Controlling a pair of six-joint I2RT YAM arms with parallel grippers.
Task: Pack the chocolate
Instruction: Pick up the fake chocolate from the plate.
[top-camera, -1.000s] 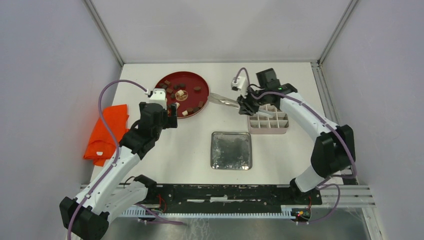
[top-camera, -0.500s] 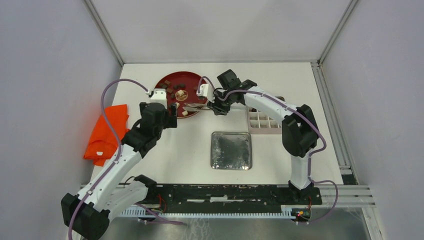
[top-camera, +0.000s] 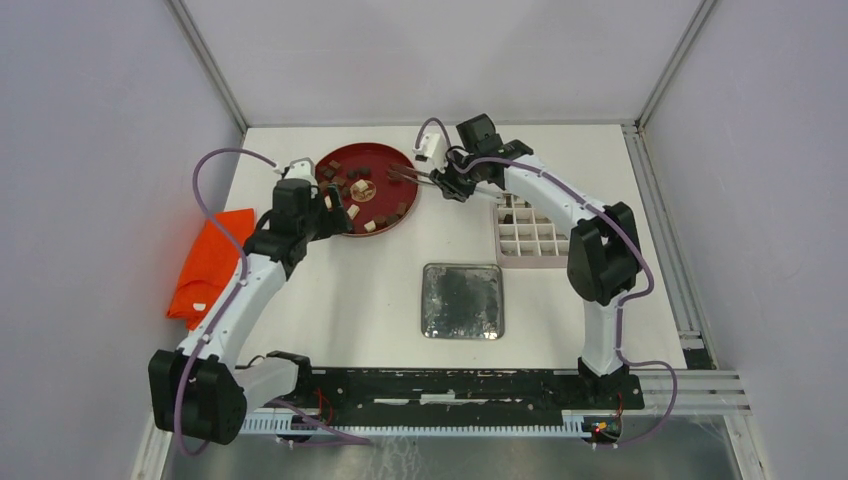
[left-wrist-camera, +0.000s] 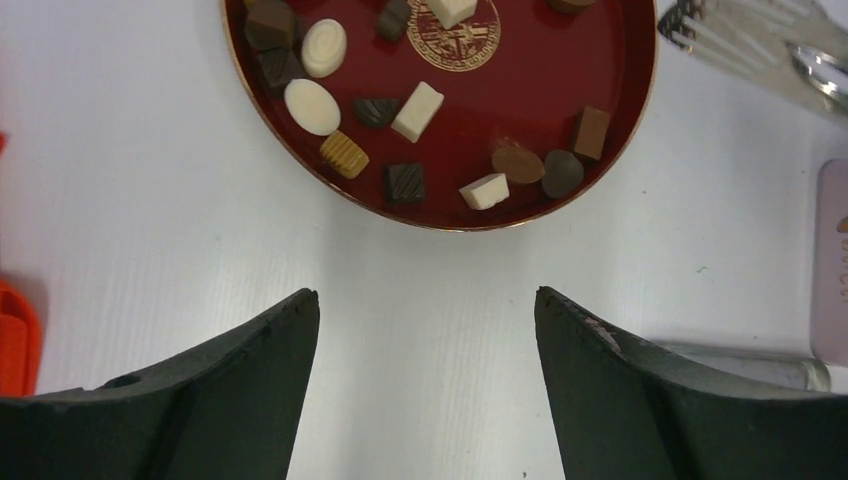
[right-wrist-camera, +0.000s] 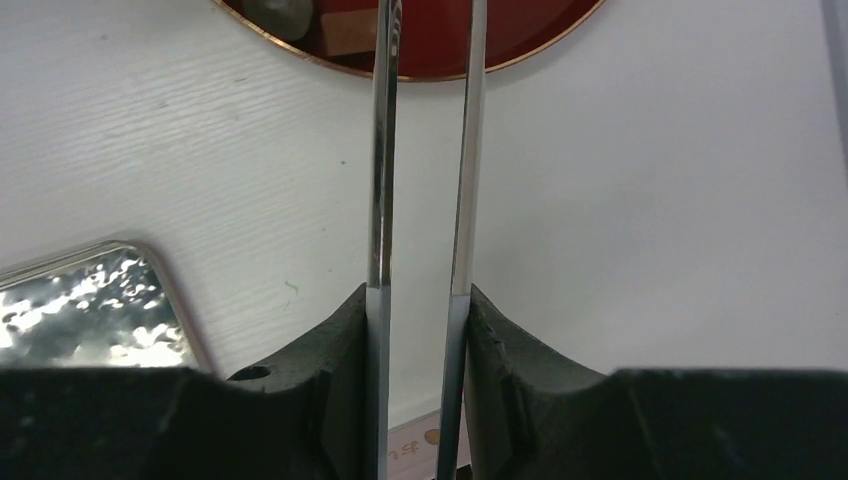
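From above we are seeing the chocolate (top-camera: 370, 226) lying scattered on the red plate (top-camera: 385, 158) at the far left of the table (top-camera: 380, 290). The left gripper (top-camera: 338, 212) is hovering at the plate's near-left rim. The right gripper (top-camera: 447, 185) is pinching a pair of metal tongs (top-camera: 410, 176), whose tips are lying over the plate's right edge. Only this view is showing us the dimpled metal tray (top-camera: 462, 300) whole, and most of the pale grid box and the orange cloth (top-camera: 210, 265).

The left wrist camera is giving us what the top one blurs: dark, tan and cream pieces, round, oval and square. Its jaws are standing wide apart over bare table. The right wrist camera is showing us its fingers (right-wrist-camera: 340, 340) pressing on the tongs' two arms, which are sitting narrowly apart. The tips are running out of frame, so we cannot tell whether they are holding a piece
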